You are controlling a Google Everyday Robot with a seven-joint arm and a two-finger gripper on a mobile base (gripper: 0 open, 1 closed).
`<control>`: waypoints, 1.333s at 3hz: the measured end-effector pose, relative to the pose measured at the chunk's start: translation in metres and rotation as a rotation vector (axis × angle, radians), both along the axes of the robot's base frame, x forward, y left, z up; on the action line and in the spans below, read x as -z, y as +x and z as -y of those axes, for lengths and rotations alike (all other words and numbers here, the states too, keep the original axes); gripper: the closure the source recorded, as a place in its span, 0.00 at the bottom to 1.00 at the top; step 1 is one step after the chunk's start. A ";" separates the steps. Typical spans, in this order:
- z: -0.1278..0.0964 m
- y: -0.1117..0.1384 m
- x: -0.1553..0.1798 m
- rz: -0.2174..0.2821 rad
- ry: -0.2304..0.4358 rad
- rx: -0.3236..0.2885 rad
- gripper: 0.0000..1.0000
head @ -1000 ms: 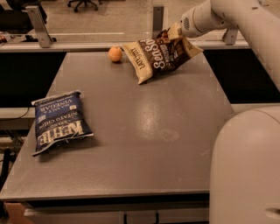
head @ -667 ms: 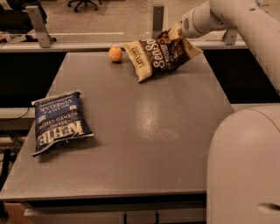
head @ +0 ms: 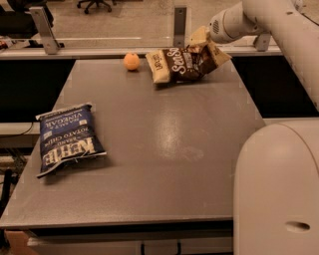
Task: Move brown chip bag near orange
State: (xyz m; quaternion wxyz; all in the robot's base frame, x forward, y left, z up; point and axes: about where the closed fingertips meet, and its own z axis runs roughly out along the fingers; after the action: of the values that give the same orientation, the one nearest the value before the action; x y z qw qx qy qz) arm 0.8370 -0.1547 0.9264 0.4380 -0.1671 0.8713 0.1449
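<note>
At the far left a slanted metal bracket (head: 42,27) ends just below the top edge. Right of it an office chair (head: 94,4) shows only its legs and wheels. The upright metal post (head: 180,22) behind the worktop (head: 164,149) also has its top within the frame. The hand (head: 202,40) sits over the back right of the worktop, just above the crumpled upper corner of the brown chip bag (head: 182,64). It is letting go of that corner, which stands raised while the bag's left end lies on the surface. The arm (head: 239,20) runs off at the top right. The pale robot body (head: 279,189) fills the lower right and covers the worktop's near right corner.

A blue Kettle bag (head: 67,139) lies flat on the left side, its lettering upside down to the camera, well apart from everything else. The orange (head: 131,61) rests at the back, left of centre, just beside the brown chip bag's left end; a narrow strip of bare surface separates them.

The Kettle bag's lower left corner comes close to the left edge. The orange and the brown chip bag both lie close to the back edge, where a pale rail runs across. Open grey surface stretches from the Kettle bag across the middle and front to the robot body.
</note>
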 end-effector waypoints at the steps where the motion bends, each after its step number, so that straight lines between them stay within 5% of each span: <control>1: -0.002 0.001 0.002 -0.003 0.000 -0.003 0.00; 3: 0.007 -0.004 -0.002 0.004 -0.005 -0.023 0.00; 4: 0.034 -0.014 -0.021 0.039 0.011 -0.069 0.00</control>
State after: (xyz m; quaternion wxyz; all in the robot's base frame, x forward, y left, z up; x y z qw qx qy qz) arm 0.8226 -0.1890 0.9472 0.4507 -0.1974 0.8555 0.1614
